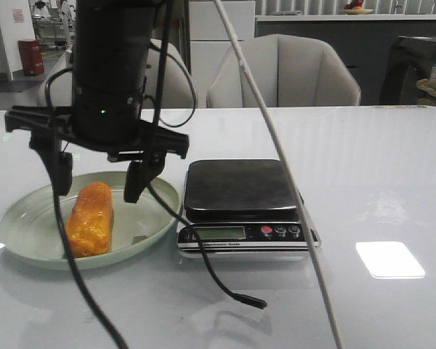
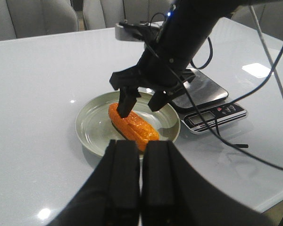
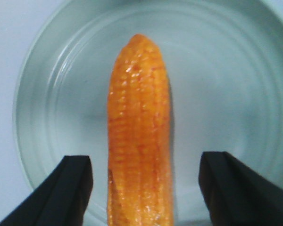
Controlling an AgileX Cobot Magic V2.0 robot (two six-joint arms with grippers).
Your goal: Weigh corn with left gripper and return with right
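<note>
**Right jaws spread over the corn on the plate**

The right gripper [image 1: 98,190] hangs above the pale green plate [image 1: 25,222], jaws released and wide apart. The corn [image 1: 91,218] lies on the plate between the two black fingers [image 3: 75,181], its length running along the gap and touching neither. The digital kitchen scale [image 1: 240,185] stands just beside the plate on the white table [image 1: 378,160], outside the jaws, its platform bare. The left gripper [image 2: 141,147] is held back from the plate, jaws clenched together on nothing.
</note>
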